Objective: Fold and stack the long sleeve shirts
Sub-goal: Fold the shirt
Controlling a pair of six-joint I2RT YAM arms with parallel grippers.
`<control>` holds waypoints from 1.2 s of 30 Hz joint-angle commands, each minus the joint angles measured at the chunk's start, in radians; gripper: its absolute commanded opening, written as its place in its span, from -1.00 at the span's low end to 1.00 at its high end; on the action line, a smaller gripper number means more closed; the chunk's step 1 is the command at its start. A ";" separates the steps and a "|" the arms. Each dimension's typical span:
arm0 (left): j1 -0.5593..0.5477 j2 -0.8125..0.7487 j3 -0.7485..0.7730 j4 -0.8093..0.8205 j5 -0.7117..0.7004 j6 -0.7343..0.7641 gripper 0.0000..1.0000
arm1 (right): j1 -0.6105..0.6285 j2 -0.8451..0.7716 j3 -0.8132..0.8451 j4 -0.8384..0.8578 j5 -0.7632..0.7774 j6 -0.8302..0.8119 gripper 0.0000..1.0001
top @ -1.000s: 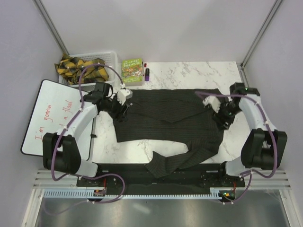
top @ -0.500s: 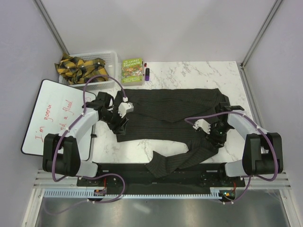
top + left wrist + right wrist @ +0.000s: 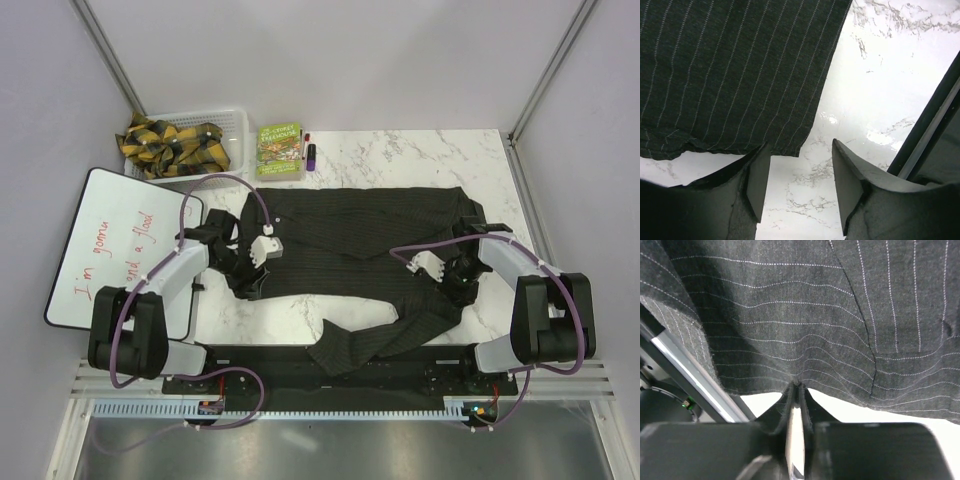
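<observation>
One of the long sleeve shirts [image 3: 350,240], dark charcoal with fine pale stripes, lies spread across the marble table [image 3: 400,155]. One sleeve [image 3: 365,345] trails toward the near edge. My left gripper [image 3: 256,272] hovers open at the shirt's lower left corner. In the left wrist view its fingers [image 3: 757,175] straddle bare marble just below the shirt hem [image 3: 730,75], and nothing is between them. My right gripper [image 3: 452,282] sits at the shirt's right side. In the right wrist view it [image 3: 799,386] is shut on the shirt's edge [image 3: 815,315], and the cloth puckers into the jaws.
A white basket [image 3: 236,124] holding yellow-and-black cloth stands at the back left. Beside it are a green book [image 3: 280,148] and markers [image 3: 309,152]. A whiteboard [image 3: 110,250] lies left of the table. A black rail [image 3: 930,130] runs along the near edge.
My right gripper came down the shirt's right side toward the near edge and closed on the cloth. My left gripper slid nearer along the left edge, staying open.
</observation>
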 commanded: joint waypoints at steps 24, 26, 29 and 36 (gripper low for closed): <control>-0.214 -0.153 -0.320 0.322 -0.229 0.231 -0.23 | 0.004 -0.046 0.064 -0.018 -0.011 0.055 -1.00; -0.214 -0.159 -0.329 0.320 -0.238 0.238 -0.41 | 0.004 -0.054 0.062 -0.027 -0.014 0.052 -1.00; -0.214 -0.181 -0.343 0.311 -0.257 0.244 -0.70 | 0.002 -0.072 0.060 -0.036 -0.017 0.046 -1.00; -0.212 -0.280 -0.332 0.205 -0.258 0.234 -0.96 | 0.004 -0.135 0.059 -0.078 -0.017 0.033 -1.00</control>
